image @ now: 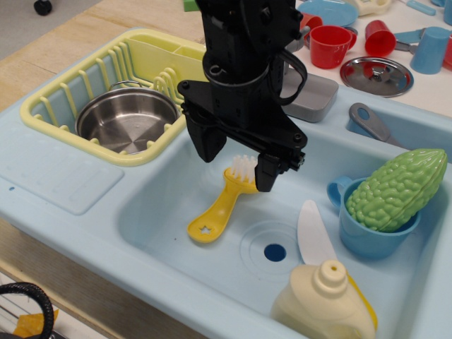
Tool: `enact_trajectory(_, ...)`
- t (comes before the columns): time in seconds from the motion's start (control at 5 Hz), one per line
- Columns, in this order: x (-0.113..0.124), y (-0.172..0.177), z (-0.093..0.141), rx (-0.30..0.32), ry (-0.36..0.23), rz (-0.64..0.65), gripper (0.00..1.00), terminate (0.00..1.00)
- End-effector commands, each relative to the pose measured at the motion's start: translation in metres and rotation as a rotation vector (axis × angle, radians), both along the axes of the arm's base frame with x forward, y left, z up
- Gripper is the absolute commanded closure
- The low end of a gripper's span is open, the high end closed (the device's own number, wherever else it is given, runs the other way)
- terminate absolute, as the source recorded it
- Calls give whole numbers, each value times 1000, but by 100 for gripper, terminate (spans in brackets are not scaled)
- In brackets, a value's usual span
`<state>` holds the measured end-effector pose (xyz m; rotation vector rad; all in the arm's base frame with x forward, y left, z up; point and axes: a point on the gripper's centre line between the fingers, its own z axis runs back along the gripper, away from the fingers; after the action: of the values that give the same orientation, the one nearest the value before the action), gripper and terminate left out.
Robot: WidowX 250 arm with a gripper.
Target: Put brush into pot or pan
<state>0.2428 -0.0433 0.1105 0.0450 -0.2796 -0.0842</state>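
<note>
The yellow brush [220, 205] lies in the light blue sink basin [176, 212], its white bristles [244, 168] pointing up and away, its star-holed handle tip toward the front left. My black gripper [237, 159] hangs over the brush head, open, one finger [207, 145] left of the bristles and one finger [267, 173] right of them. I cannot tell whether the fingers touch the brush. The shiny steel pot [126, 119] sits in the yellow dish rack [63, 99] to the left, empty.
A white-bladed knife [313, 232] and a cream bottle [326, 300] lie at the basin's front right. A blue cup [371, 229] holds a green bumpy gourd [395, 187]. Red cups [330, 46], a steel lid [376, 75] and a grey block [314, 99] stand behind.
</note>
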Motion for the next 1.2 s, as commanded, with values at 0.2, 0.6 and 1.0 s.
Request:
enact_trajectory(0.2,3,-5,-3,8,46,25,0,0)
enact_trajectory(0.6,7,-2,-13,8,29,17,0,0)
enact_trajectory(1.0,9,0,-25,-12,25,10,0,0)
